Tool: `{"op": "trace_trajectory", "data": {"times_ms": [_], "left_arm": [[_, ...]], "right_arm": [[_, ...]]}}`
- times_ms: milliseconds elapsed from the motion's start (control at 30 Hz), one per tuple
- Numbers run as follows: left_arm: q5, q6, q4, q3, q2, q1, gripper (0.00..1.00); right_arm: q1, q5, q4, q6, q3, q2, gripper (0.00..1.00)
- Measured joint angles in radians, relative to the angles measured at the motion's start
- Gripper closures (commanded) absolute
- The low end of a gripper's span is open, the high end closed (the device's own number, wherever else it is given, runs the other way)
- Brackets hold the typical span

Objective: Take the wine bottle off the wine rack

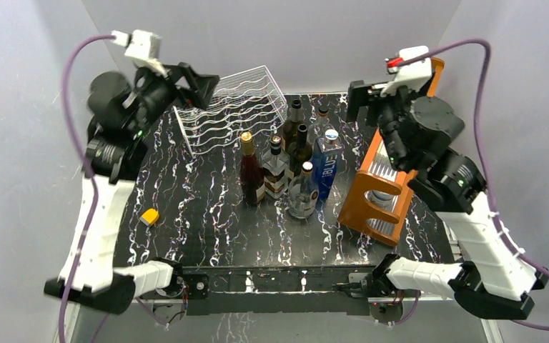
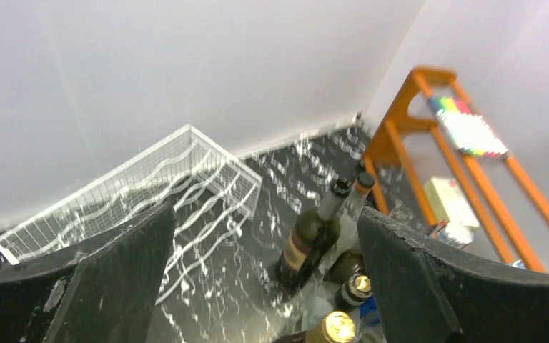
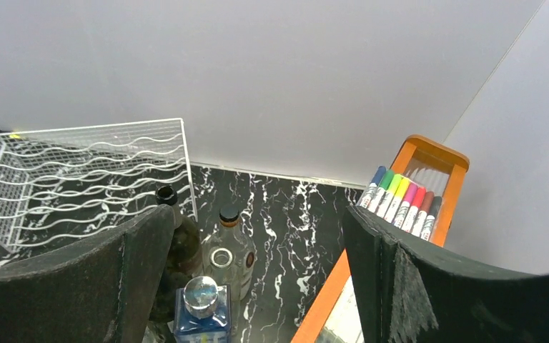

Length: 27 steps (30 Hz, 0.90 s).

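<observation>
The wine rack sits at the back left of the black marbled table, tilted so that its wavy wire cradles face up and toward the front. It is a box of thin white wire, and its far edge lies close to the rear wall.

Just to its right, a cluster of bottles stands upright on the tabletop, apart from the wire. It includes a dark red bottle with a gold cap, a clear bottle with a black cap, a squat clear bottle, a tall blue bottle and two dark green wine bottles behind them. Which of these is the task's bottle cannot be told.

The left gripper hangs in the air over the rack's left end with its fingers spread wide and nothing between them. In its wrist view the rack and some of the bottles show through the gap. The right gripper is raised at the back right, just beside the top of the orange wooden rack, and is also fully spread and empty. A row of coloured markers lies on that orange rack's upper shelf.

A small yellow object rests on the table's left side, well apart from everything else.
</observation>
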Motion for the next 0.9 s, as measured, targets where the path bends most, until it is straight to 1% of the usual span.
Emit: {"op": "trace_trajectory", "data": {"times_ms": [100,167,300,400,567,900], "left_arm": [[-0.032,-0.014,0.065,-0.052,-0.122,0.0,0.02],[-0.052,-0.017,0.09,-0.06,-0.18,0.0,0.02],[-0.086,-0.017,0.113,-0.061,-0.237,0.0,0.02],[-0.103,-0.017,0.11,-0.074,-0.245,0.0,0.02],[-0.114,-0.015,0.092,-0.086,-0.216,0.0,0.02],[-0.126,-0.005,0.067,-0.104,-0.214,0.0,0.02]], "right_arm": [[0.0,-0.015,-0.002,-0.002,-0.015,-0.049,0.02],[0.0,-0.023,-0.009,-0.001,-0.031,-0.083,0.02],[-0.001,-0.049,-0.022,0.004,-0.033,-0.125,0.02],[-0.001,-0.067,-0.022,0.013,-0.034,-0.151,0.02],[-0.001,-0.071,-0.021,0.034,-0.034,-0.175,0.02],[-0.001,-0.04,-0.029,0.038,-0.037,-0.149,0.02]]}}
